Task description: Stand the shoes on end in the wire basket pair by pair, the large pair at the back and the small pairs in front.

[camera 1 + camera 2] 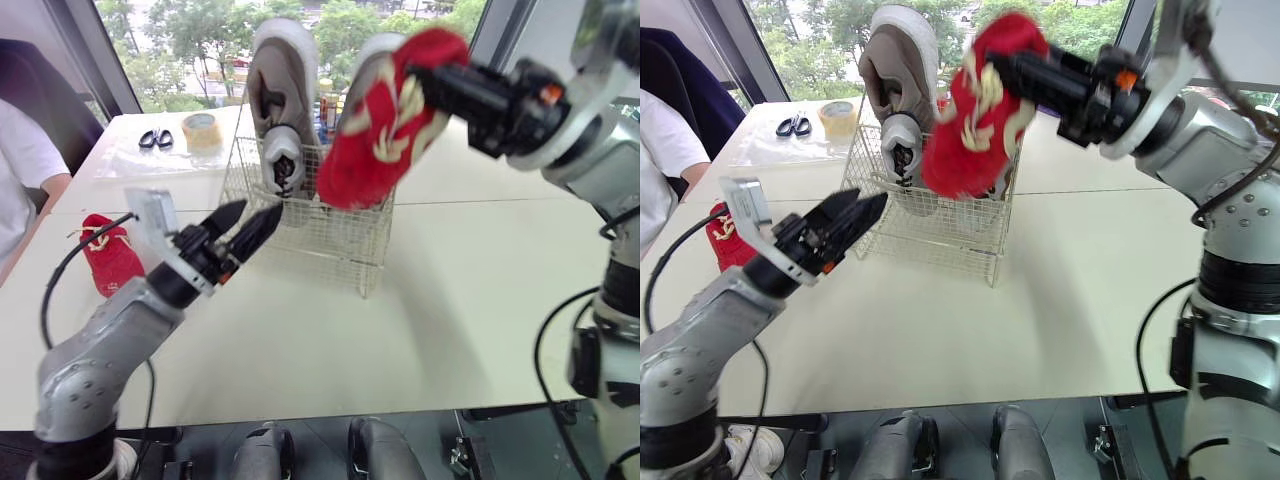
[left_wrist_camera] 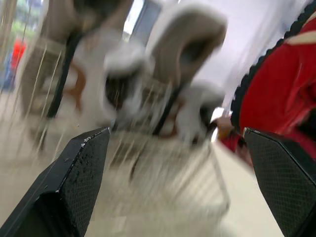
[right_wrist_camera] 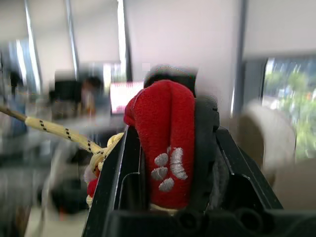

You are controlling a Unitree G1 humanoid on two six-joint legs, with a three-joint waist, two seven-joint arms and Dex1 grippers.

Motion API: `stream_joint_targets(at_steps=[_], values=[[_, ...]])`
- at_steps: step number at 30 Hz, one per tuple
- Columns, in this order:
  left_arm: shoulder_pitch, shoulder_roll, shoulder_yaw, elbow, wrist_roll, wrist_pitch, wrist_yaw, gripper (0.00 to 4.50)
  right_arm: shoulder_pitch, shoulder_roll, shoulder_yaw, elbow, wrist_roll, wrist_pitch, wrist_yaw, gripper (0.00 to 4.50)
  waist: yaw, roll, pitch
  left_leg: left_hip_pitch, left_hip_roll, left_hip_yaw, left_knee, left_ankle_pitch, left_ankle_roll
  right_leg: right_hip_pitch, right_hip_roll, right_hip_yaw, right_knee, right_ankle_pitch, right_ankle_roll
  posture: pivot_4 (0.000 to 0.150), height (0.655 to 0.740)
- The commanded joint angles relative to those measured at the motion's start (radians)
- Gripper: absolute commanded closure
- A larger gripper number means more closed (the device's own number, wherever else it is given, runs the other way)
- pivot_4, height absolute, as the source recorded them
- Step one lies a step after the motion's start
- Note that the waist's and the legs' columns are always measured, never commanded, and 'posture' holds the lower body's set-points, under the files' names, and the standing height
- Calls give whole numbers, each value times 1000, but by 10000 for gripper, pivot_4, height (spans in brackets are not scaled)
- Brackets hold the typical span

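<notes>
Shoe (image 1: 385,120), red, clamped in R jaws over wire basket (image 1: 320,235); L jaws apart.

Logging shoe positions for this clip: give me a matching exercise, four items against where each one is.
Items:
1 raised red shoe
2 other red shoe
3 grey sneakers
4 scissors

Places:
A on end in the wire basket
B beside the tape roll
C in the right gripper
D lying on the table, robot's left side

Pairs: 1-C, 2-D, 3-A, 4-B.
</notes>
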Motion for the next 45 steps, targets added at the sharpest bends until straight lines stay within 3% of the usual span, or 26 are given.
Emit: stream_joint_targets(at_steps=[1,9,21,24,28,34,36,39,45], values=[[23,43,44,-38,-37,-3,-35,596,-23,-23,28,6,-108,-67,121,33654,4,0,0,0,0,0,0,0,0,0,0,0,0,0,0,1500,7400],[81,45,15,-49,-20,-14,-44,596,23,-8,126,24,-374,-252,266,33654,16,0,0,-3,-2,0,0,0,0,0,-2,0,-2,0,0,1500,7400],[56,52,18,-15,-6,-13,-57,596,181,69,161,62,-495,-343,328,33654,29,0,0,-2,-2,0,1,0,-1,0,-2,-1,-2,0,-1,1500,7400],[37,62,30,-11,-13,-11,-49,0,184,63,149,78,-522,-377,348,21331,30,0,0,-2,-2,0,1,0,-1,0,-2,-1,-2,0,-1,1500,7400],[48,94,70,-17,-51,-5,-54,0,155,45,109,49,-482,-309,351,586,27,0,0,-2,-1,0,1,0,-1,0,-1,-1,-1,0,0,1500,7400],[86,164,140,16,-29,1,-65,0,107,7,51,-67,-339,-120,341,187,26,0,0,-2,-1,0,0,0,-1,-1,-1,-1,-1,0,-1,1500,7400],[74,210,160,39,18,26,9,0,62,-6,8,-97,-234,-18,323,187,27,0,0,-2,-1,0,1,0,-1,-1,-1,-1,-1,0,-1,1500,7400],[-8,230,229,143,-67,11,49,0,-29,2,-44,-93,-97,95,284,187,29,1,1,-3,-1,-1,1,0,-1,-2,-2,-1,-1,-1,-2,1500,7400],[-193,282,301,480,226,-16,343,0,-53,-86,46,-141,-68,189,421,187,24,-1,0,-4,-1,-1,0,0,-1,-3,-2,-1,-1,-1,-3,1500,7400]])
